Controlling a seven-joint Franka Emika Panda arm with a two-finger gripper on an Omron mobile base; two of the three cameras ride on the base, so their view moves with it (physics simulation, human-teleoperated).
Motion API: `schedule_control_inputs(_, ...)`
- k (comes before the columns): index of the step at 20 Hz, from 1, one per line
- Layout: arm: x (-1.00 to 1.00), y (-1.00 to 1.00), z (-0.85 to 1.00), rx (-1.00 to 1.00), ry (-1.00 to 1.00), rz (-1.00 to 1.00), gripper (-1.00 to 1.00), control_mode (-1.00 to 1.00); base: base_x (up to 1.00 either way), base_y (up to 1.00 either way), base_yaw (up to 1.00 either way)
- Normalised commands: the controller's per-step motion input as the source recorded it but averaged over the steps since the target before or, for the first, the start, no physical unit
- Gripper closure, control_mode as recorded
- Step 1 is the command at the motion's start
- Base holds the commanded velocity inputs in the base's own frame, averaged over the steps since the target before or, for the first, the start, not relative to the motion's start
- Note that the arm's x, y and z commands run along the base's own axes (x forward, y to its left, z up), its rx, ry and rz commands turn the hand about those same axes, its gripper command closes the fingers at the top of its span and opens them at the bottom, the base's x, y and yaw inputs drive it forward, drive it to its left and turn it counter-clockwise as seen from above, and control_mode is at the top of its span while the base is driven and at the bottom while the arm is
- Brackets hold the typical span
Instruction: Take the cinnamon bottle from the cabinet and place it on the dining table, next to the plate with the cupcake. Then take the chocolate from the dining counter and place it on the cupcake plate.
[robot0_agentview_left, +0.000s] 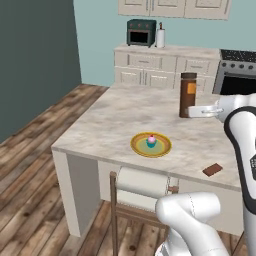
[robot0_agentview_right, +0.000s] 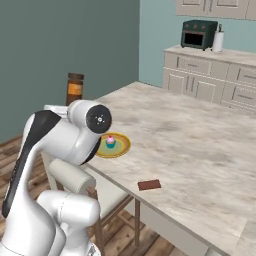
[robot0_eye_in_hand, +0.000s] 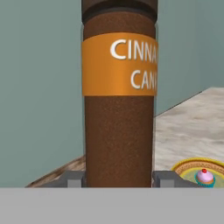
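The cinnamon bottle (robot0_agentview_left: 188, 95), dark brown with an orange label, stands upright over the far side of the dining table (robot0_agentview_left: 110, 117). My gripper (robot0_agentview_left: 193, 111) is shut on its lower part, reaching in from the right. In the hand view the bottle (robot0_eye_in_hand: 119, 109) sits between both fingertips (robot0_eye_in_hand: 72, 179). The yellow plate (robot0_agentview_left: 151, 145) with the pink cupcake (robot0_agentview_left: 151, 141) lies nearer the front edge, to the bottle's left. The chocolate (robot0_agentview_left: 213, 170) lies flat near the front right edge. From the right base view I see the bottle (robot0_agentview_right: 75, 87), plate (robot0_agentview_right: 114, 146) and chocolate (robot0_agentview_right: 149, 185).
A wooden chair (robot0_agentview_left: 142, 192) is tucked under the table's front. Behind stands a counter with drawers (robot0_agentview_left: 165, 60) carrying a toaster oven (robot0_agentview_left: 141, 32) and paper towel roll (robot0_agentview_left: 160, 37). A stove (robot0_agentview_left: 237, 70) is at the right, wall cabinets (robot0_agentview_left: 175, 7) above.
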Motion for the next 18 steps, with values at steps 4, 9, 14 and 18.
schedule_control_inputs(4,0.00,0.00,0.00,0.00,0.00,0.00,1.00,1.00,0.53,-0.12,0.00)
schedule_control_inputs(9,0.00,0.00,0.00,0.00,0.00,0.00,1.00,1.00,0.12,0.00,0.00)
schedule_control_inputs(14,0.00,0.00,0.00,0.00,0.00,0.00,1.00,1.00,0.00,0.00,0.00)
schedule_control_inputs(18,0.00,0.00,0.00,0.00,0.00,0.00,1.00,1.00,0.00,0.00,0.00)
